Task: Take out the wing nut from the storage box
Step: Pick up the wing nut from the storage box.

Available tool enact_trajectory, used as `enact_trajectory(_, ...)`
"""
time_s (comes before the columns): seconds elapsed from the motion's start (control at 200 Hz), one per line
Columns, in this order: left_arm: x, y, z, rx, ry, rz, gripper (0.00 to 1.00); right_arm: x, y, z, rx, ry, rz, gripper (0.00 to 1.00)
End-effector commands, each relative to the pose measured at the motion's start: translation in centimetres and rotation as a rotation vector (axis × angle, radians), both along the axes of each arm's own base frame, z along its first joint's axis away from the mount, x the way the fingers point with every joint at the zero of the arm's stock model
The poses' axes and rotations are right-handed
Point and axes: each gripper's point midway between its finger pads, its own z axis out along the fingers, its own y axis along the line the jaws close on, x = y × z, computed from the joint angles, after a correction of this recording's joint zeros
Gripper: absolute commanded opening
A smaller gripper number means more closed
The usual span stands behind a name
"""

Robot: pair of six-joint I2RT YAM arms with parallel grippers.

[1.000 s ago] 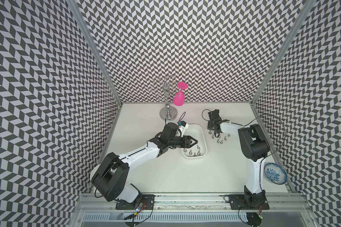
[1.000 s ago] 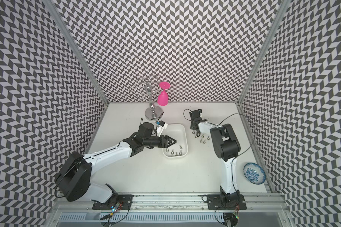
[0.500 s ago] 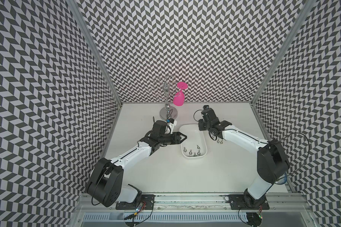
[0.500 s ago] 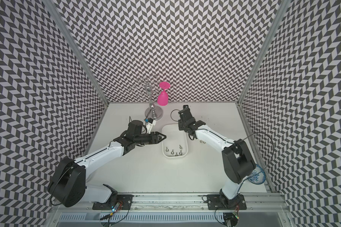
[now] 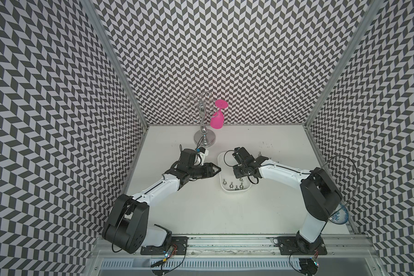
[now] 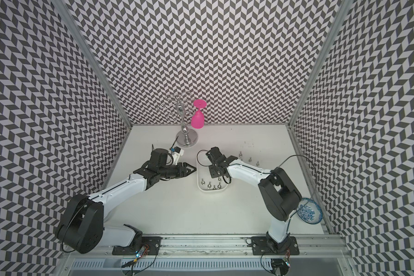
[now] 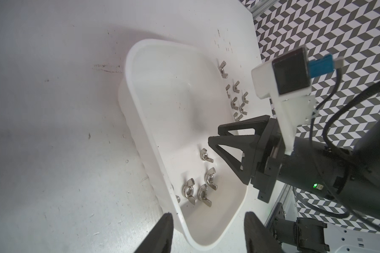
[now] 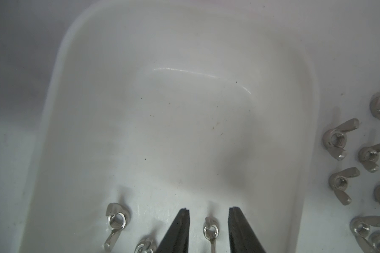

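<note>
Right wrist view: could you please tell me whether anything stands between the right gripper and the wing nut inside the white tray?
Nothing visible does. The right gripper is open above the tray, and one wing nut lies on the tray floor between its fingers with bare floor on either side. Other nuts lie outside them.

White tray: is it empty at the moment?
No, several small metal wing nuts lie at one end of the tray.
</note>
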Motion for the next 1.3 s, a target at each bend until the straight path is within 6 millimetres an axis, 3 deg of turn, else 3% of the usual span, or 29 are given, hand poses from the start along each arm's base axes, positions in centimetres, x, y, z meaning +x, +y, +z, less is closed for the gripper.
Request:
enact_trajectory(0.0,-0.4,-0.2,-0.4,-0.012,0.011,-0.015,0.55,-0.7,-0.1,-1.1,0.013,0.038,-0.007,0.35)
enact_trajectory(0.506,-0.5,-0.2,-0.3,-0.015,0.007,-0.015,0.55,-1.1,-0.4,-3.7,-0.035,0.096,-0.022,0.37)
enact_trajectory(0.836,-0.5,-0.2,-0.2,-0.014,0.003,-0.016,0.55,-1.6,-0.6,-4.9,-0.046,0.137,-0.033,0.32)
enact_trajectory(1.137,-0.5,-0.1,-0.3,-0.012,0.004,-0.014,0.55,-1.1,-0.8,-4.8,-0.06,0.115,-0.046,0.08)
enact_trajectory(1.297,-0.5,-0.1,-0.4,-0.009,0.009,-0.013,0.55,-0.4,-0.5,-3.9,-0.043,0.077,-0.05,0.0)
